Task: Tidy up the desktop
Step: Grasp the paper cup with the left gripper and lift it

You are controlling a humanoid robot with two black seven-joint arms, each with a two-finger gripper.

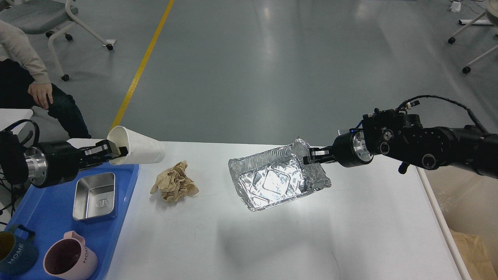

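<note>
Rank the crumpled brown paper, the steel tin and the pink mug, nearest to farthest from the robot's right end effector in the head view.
From the right end effector:
1. Crumpled brown paper, mid-desktop, left of the foil tray.
2. Steel tin, on the blue tray.
3. Pink mug, bottom-left corner.

You see a smooth white desktop with a faint sheen, glare near the middle. The foil tray is thin crinkled aluminium, very shiny, dented walls. The brown paper wad is crumpled, matt, rough. The white cup looks like matt paper. The blue tray is smooth plastic, slightly glossy. On it the metal box is brushed steel, satin; the pink mug and dark blue mug look matt. Both arms are black, mostly matt, with bare polished metal rings.
</note>
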